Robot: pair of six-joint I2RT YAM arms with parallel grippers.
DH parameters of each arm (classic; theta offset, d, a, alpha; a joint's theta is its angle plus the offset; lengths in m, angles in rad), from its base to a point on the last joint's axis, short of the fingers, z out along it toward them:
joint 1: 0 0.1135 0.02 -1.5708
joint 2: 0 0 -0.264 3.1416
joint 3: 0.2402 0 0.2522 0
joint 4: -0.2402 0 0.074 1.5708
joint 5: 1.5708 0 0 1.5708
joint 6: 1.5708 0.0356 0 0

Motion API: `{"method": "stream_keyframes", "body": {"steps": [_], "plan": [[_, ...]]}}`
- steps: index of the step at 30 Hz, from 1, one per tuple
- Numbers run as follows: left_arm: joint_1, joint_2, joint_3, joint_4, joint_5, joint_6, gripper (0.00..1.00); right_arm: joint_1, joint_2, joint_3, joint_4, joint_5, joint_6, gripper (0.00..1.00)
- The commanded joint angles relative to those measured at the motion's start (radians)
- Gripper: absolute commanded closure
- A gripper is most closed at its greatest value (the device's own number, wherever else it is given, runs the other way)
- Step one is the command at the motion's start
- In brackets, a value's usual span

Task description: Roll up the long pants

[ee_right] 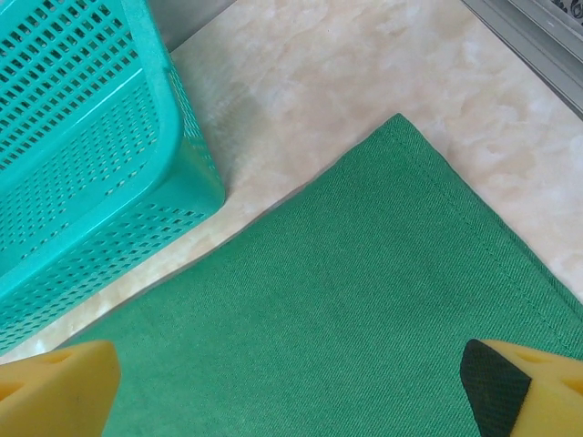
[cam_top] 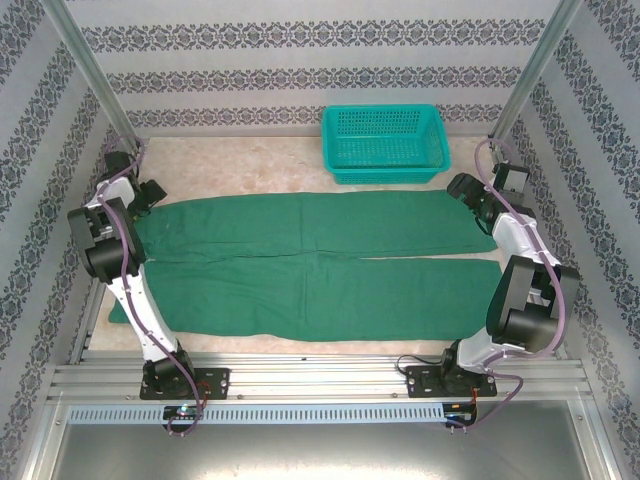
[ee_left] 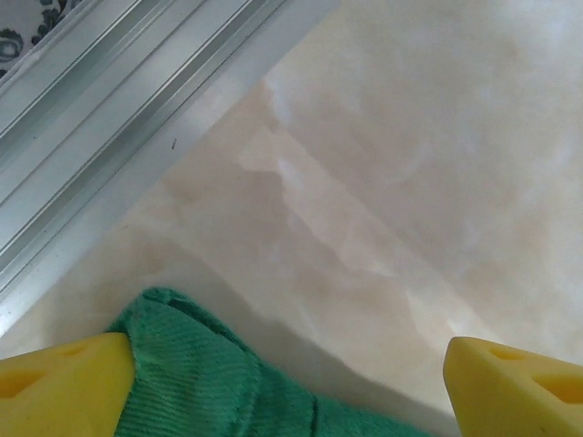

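Pants [cam_top: 320, 265]: lay flat, spanning the tabletop [cam_top: 240, 165] from left to right.
Left gripper [ee_left: 291, 387]: released, over the pants' far-left corner.
Right gripper [ee_right: 291, 382]: released, over the pants' far-right corner, near the basket [ee_right: 82, 137].

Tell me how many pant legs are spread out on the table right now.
2, both belonging to the long pants: the far leg lies nearer the teal basket, and the near leg lies just in front of it.

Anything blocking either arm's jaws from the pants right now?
Nothing visible. Both pairs of jaws stand open directly over the pants, left at one end's corner, right at the other end. The basket sits just off the cloth's far edge.
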Motion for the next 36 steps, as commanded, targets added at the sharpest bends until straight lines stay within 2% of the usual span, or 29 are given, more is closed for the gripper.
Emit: {"method": "stream_keyframes", "body": {"steps": [1,3,7,10,11,12,16,18,22,24,28,32,36], "plan": [[0.012,0.049,0.054,-0.129,0.014,-0.006,0.11,-0.008,0.027,0.04,-0.01,-0.018,0.016,0.02],[0.011,0.05,0.056,-0.136,0.016,-0.002,0.17,-0.009,0.042,0.053,-0.008,-0.022,0.025,0.02],[0.011,0.05,0.05,-0.141,0.031,0.011,0.53,-0.009,0.071,0.084,-0.012,-0.017,0.035,0.02],[0.012,0.031,0.026,-0.14,0.028,0.028,0.72,-0.015,0.094,0.11,-0.025,-0.013,0.036,0.02],[0.012,0.02,0.013,-0.137,0.021,0.03,0.82,-0.019,0.101,0.12,-0.032,-0.006,0.037,0.02],[0.012,0.01,0.0,-0.132,0.007,0.028,1.0,-0.021,0.108,0.13,-0.043,0.007,0.036,0.02],[0.012,-0.02,-0.041,-0.12,-0.016,0.032,1.0,-0.033,0.171,0.213,-0.147,0.131,0.01,0.02],[0.012,-0.03,-0.057,-0.118,-0.017,0.034,1.0,-0.056,0.254,0.328,-0.268,0.187,0.013,0.02],[0.01,-0.051,-0.098,-0.086,0.01,0.033,1.0,-0.126,0.406,0.494,-0.403,0.116,0.049,0.03],[0.008,-0.053,-0.108,-0.079,0.022,0.033,1.0,-0.139,0.476,0.567,-0.443,0.086,0.053,0.07],[0.004,-0.061,-0.126,-0.07,0.027,0.036,1.0,-0.138,0.604,0.72,-0.547,0.072,0.041,0.13],[-0.001,-0.063,-0.136,-0.056,0.032,0.037,1.0,-0.123,0.67,0.788,-0.538,0.027,0.05,0.15],[-0.006,-0.055,-0.129,-0.058,0.037,0.038,1.0,-0.092,0.724,0.888,-0.579,0.049,0.041,0.16]]}}
